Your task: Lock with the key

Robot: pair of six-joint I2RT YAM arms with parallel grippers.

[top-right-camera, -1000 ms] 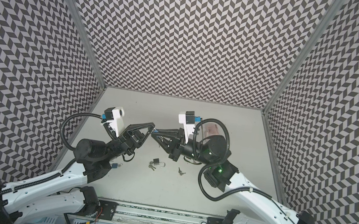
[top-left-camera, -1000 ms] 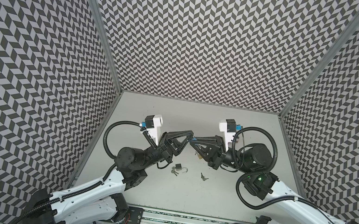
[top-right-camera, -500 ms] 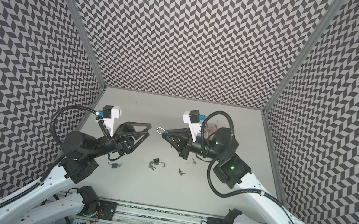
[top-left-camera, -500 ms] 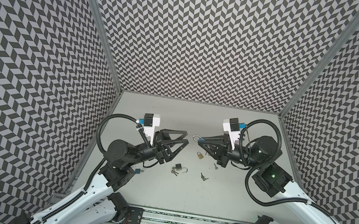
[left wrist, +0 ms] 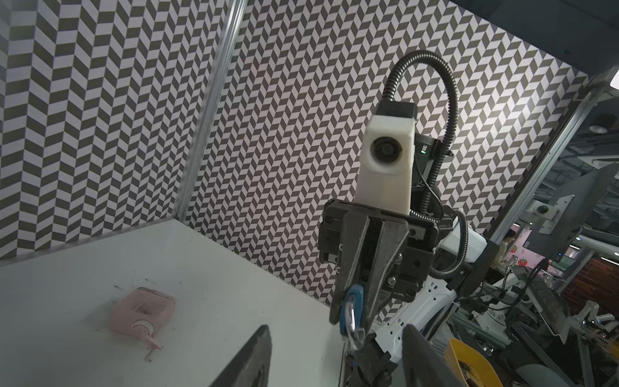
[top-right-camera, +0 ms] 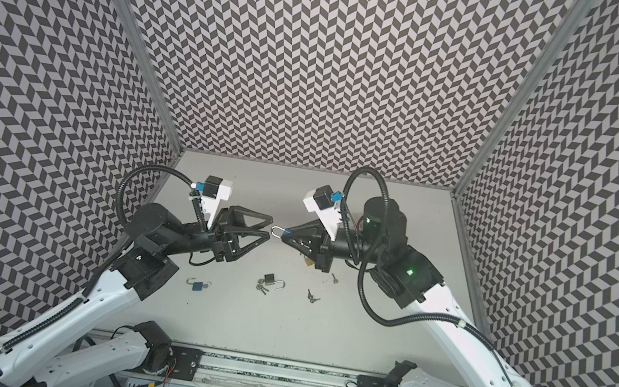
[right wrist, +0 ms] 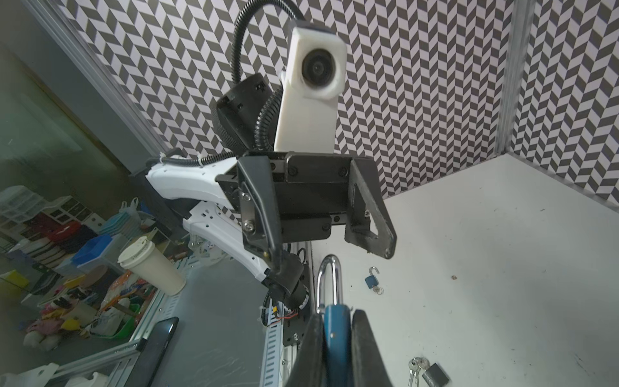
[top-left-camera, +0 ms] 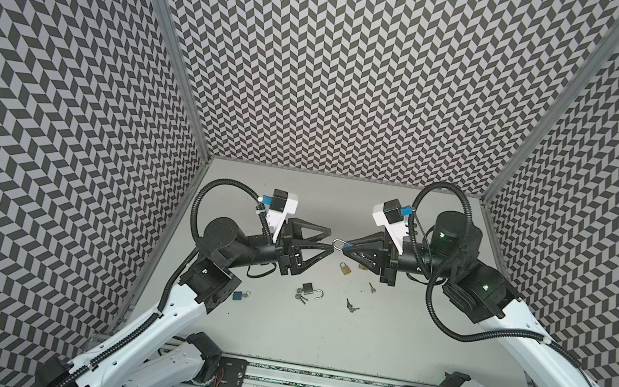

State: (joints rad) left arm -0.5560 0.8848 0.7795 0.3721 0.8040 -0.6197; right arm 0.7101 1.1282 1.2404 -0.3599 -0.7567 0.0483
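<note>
My right gripper [top-left-camera: 345, 246] [top-right-camera: 285, 237] [right wrist: 336, 321] is shut on a blue padlock [right wrist: 335, 331] [left wrist: 353, 303], held above the table. Its silver shackle [top-left-camera: 338, 244] [right wrist: 330, 278] sticks out past the fingertips toward the left arm. My left gripper [top-left-camera: 330, 240] [top-right-camera: 269, 227] [left wrist: 335, 330] faces it with jaws open and empty, its tips just short of the shackle. No key is in either gripper. Loose keys [top-left-camera: 352, 305] [top-left-camera: 372, 287] lie on the table below the right gripper.
A black padlock [top-left-camera: 309, 288] with open shackle and a bunch of keys [top-left-camera: 300, 296] lies mid-table. A brass padlock [top-left-camera: 345, 268] sits under the grippers. A small blue padlock [top-right-camera: 197, 285] lies by the left arm, and a pink box-like object farther back.
The left gripper was shut with its tips against the right gripper's tips; it has opened. The right gripper keeps the blue padlock and has shifted a little right.
</note>
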